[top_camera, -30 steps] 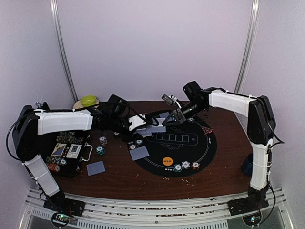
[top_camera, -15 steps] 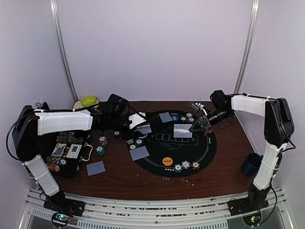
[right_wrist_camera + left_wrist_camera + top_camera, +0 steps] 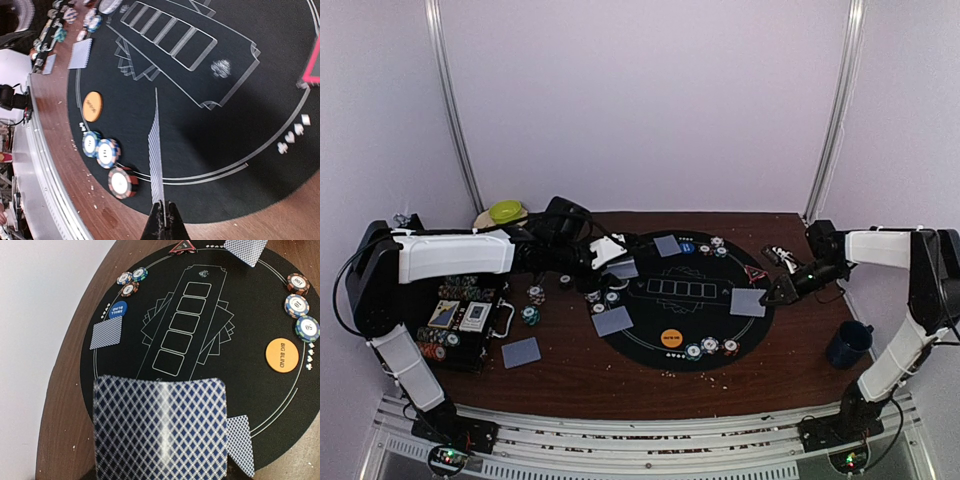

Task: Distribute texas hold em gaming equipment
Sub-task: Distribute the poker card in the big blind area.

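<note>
My left gripper [image 3: 612,258] is over the left rim of the round black mat [image 3: 650,343], shut on a deck of blue-backed cards [image 3: 160,427] that hides its fingers in the left wrist view. My right gripper [image 3: 775,294] is shut on one card [image 3: 748,302], held low over the mat's right edge. That card shows edge-on [image 3: 156,160] above the fingertips [image 3: 171,218]. An orange button [image 3: 671,338] and three chips [image 3: 710,347] lie at the mat's front. A blue button [image 3: 687,247], chips [image 3: 717,245] and a card [image 3: 667,245] lie at the back.
A black chip case [image 3: 460,320] stands at the left. Loose chips [image 3: 532,305] and chips [image 3: 603,300] lie near it, with a card [image 3: 612,320] and another card [image 3: 521,352]. A dark blue mug [image 3: 847,343] stands front right. A yellow-green object [image 3: 506,211] sits at back left.
My right gripper has carried the card from over the mat's back middle to the right and nearer, down to the mat's right edge. The left arm has not moved.
</note>
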Motion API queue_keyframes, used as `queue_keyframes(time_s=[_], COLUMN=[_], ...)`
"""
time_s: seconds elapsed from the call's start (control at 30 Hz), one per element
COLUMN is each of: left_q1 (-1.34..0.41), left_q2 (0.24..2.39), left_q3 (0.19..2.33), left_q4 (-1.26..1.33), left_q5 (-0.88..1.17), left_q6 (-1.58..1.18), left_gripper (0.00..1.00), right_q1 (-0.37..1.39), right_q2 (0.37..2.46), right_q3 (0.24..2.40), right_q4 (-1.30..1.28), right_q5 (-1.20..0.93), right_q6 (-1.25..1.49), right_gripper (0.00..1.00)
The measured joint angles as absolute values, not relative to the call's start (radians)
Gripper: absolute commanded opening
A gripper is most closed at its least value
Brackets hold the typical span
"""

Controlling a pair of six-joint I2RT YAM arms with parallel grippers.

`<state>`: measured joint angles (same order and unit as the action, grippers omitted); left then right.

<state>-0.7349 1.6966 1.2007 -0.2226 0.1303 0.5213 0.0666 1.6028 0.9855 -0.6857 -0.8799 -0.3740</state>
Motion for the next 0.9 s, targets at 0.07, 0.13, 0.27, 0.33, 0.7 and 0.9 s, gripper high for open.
queue_keyframes(time_s=[0.07,0.13,0.27,0.33,0.7,0.9], left_q1=[-0.735,-0.735,-0.735,-0.735,-0.735,-0.735], left_q2=[1.697,1.697,1.697,1.697,1.697,1.697], left_q3=[1.201,1.201,1.201,1.200,1.199,1.199], left_q4=[-0.220,-0.216,-0.210,-0.210,-0.209,-0.209], left_q5=[0.131,0.131,0.131,0.131,0.130,0.130], left_q6=[0.521,0.521,0.521,0.521,0.522,0.522], left_gripper=[0.04,0.04,0.04,0.04,0.04,0.04], right_q1=[0.056,0.056,0.055,0.055,0.055,0.058], right_q2=[1.608,1.620,1.652,1.665,1.677,1.677], right_q3=[0.970,0.968,0.968,0.968,0.976,0.992], right_q4=[-0.683,-0.683,-0.679,-0.678,-0.714,-0.765], right_q5=[-0.857,-0.846,-0.830,-0.825,-0.781,-0.765], right_q6=[-0.367,-0.366,-0.357,-0.353,-0.344,-0.372], right_gripper=[0.00,0.00,0.00,0.00,0.20,0.25])
